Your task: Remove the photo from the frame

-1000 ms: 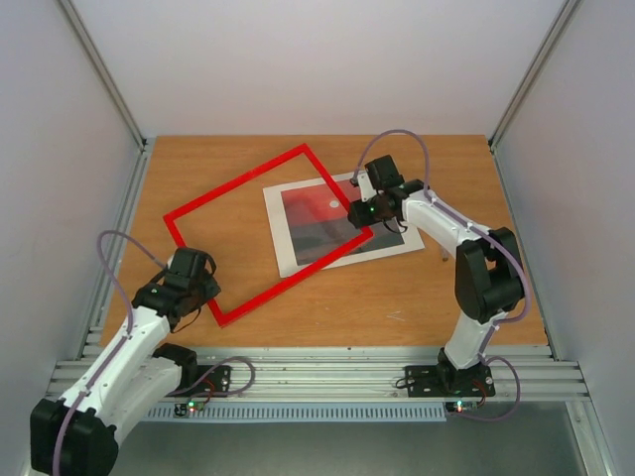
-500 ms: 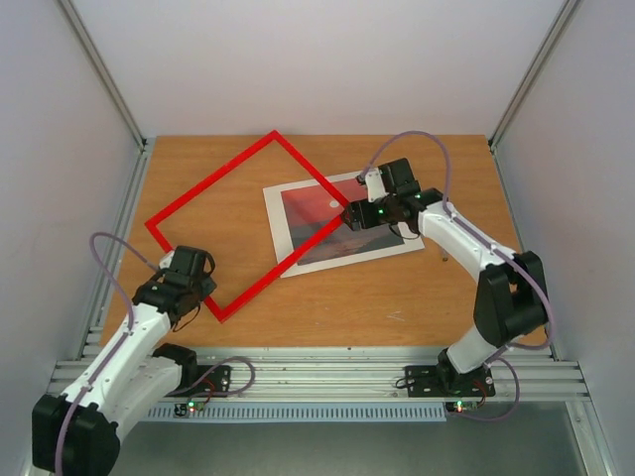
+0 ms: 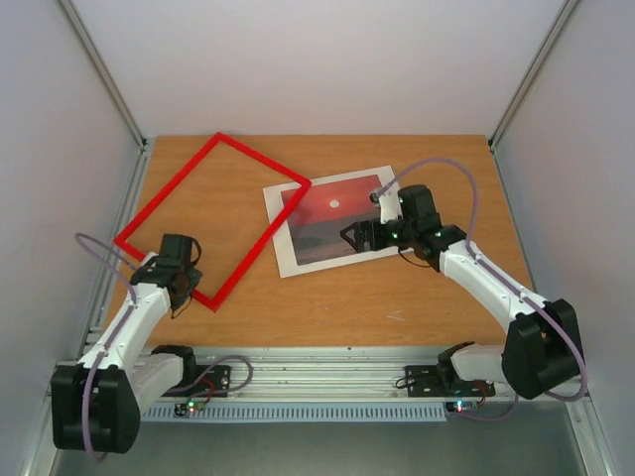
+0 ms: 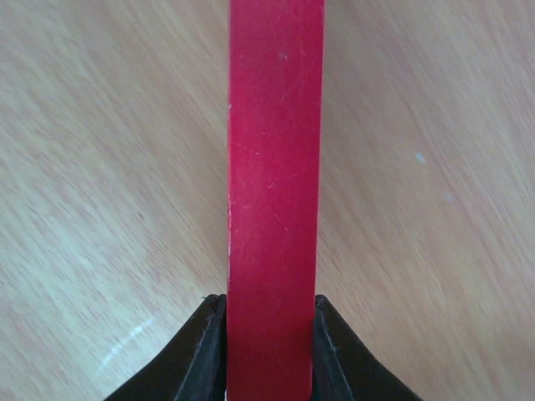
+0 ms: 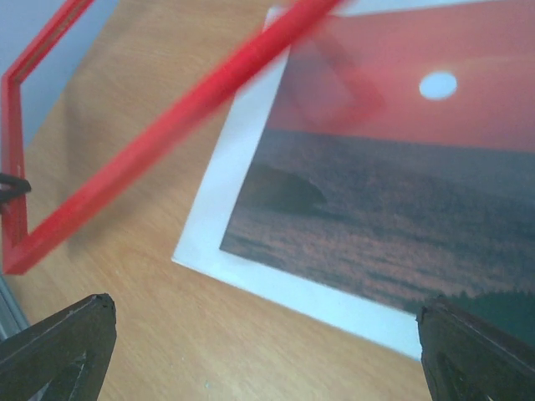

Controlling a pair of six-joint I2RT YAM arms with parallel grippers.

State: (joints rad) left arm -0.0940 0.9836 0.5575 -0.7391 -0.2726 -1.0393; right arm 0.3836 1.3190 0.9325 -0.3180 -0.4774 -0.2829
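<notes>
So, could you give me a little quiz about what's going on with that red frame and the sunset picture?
1. True or false: the photo is mounted inside the frame.
2. Which tool grips the frame? A) left tool B) right tool C) both
3. In one word, how do the right tool's jaws stand?
Key: 1 false, the photo lies on the table and the frame is empty; 2 A; 3 open, holding nothing.

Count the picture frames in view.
1. The red frame spans the table's left side, its near edge clamped by the left fingers. None seems hidden.
</notes>
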